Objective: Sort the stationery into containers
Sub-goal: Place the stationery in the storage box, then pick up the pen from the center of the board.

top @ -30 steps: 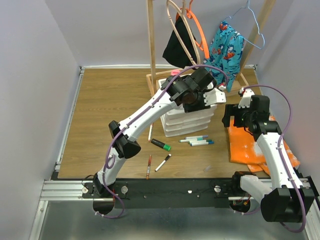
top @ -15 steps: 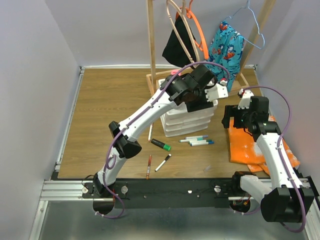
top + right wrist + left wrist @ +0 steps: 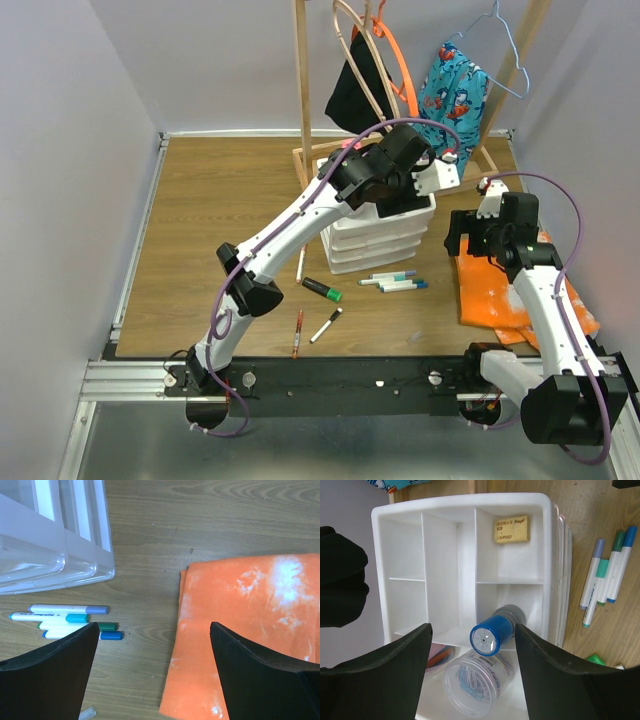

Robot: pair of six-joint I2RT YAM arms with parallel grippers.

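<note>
Left gripper (image 3: 472, 630) open above the organiser tray (image 3: 548, 555).
The blue-capped bottle (image 3: 487, 638) sits free in a compartment; the right gripper (image 3: 153, 627) hangs open to one side of the pens (image 3: 70, 617).

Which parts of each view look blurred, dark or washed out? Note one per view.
Left wrist: the near fingers are soft black shapes, the blue-capped bottle crisp. Right wrist: fingers likewise dark; pale patches on the orange cloth, glare or stains unclear. Top external: even, sharp.

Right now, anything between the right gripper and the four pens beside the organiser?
Nothing visible. The right gripper hangs open over the table; the pens lie loose just to one side, apart from the organiser. The orange cloth is on the opposite side.
</note>
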